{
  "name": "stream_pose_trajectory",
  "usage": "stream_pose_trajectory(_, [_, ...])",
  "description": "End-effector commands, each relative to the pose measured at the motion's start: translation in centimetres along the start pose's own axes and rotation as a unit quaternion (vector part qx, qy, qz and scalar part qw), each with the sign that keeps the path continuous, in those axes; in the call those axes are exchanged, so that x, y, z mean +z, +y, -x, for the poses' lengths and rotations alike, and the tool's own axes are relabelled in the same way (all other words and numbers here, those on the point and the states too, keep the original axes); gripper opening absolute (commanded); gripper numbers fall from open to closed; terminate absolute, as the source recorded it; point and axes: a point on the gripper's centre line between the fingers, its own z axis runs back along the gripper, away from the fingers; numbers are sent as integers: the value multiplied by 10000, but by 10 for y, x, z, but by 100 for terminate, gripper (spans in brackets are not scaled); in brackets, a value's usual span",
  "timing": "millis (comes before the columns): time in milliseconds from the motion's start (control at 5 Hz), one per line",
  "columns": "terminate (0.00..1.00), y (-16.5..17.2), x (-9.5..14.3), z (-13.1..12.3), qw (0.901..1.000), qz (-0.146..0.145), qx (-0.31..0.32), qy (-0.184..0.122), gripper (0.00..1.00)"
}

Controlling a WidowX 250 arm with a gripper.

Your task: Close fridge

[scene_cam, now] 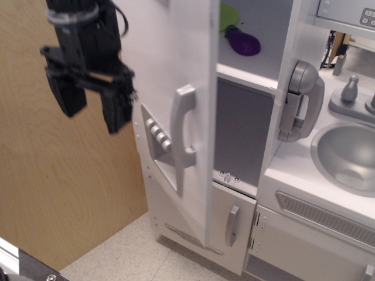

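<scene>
The fridge is the tall white cabinet, and its large white door (170, 64) stands partly swung in, its free edge near the middle of the opening. The door carries a long grey vertical handle (183, 137) and a grey button recess (159, 136). Inside, a purple eggplant (243, 41) and a green plate (225, 14) show on the upper shelf. My black gripper (92, 108) hangs to the left of the door's outer face, fingers (116, 111) pointing down, open and empty. Whether it touches the door I cannot tell.
A shorter white door with a small grey handle (232, 225) sits below the fridge. A grey toy phone handset (302, 99) hangs on the right post. A grey sink (348, 158) with a tap is at right. A wooden wall panel (53, 193) is at left.
</scene>
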Motion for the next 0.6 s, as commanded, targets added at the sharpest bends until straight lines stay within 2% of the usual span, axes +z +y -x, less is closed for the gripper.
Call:
stream_pose_trajectory(0, [0, 26, 6, -62, 9969, -190, 683, -350, 100])
stream_pose_trajectory(400, [0, 21, 5, -99, 9956, -285, 714, -541, 100])
